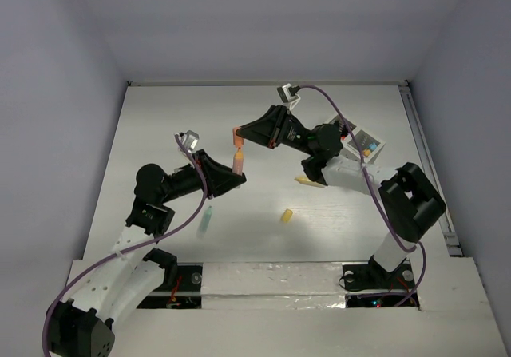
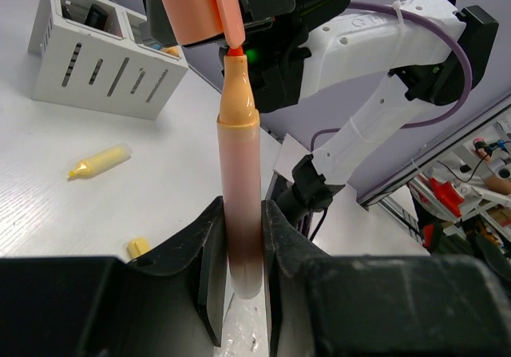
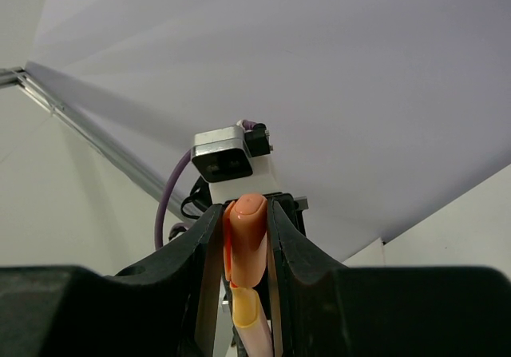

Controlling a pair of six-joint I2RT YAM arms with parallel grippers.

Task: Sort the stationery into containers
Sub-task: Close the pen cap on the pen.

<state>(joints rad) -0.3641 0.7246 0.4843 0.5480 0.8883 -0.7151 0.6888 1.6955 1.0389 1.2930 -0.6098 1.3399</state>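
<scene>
We see a pale orange highlighter (image 2: 239, 213) with a yellower collar, a brighter orange cap (image 3: 247, 241), a yellow marker (image 2: 100, 161) at nine o'clock of the highlighter, and a white, dark-slotted box (image 2: 104, 77).

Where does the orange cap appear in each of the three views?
Top external: orange cap near centre, just above the orange marker.
Left wrist: cap at the top edge, at the marker's tip.
Right wrist: cap bottom centre, pinched in the right claw.
Shared landmark: the marker, in all three.
</scene>
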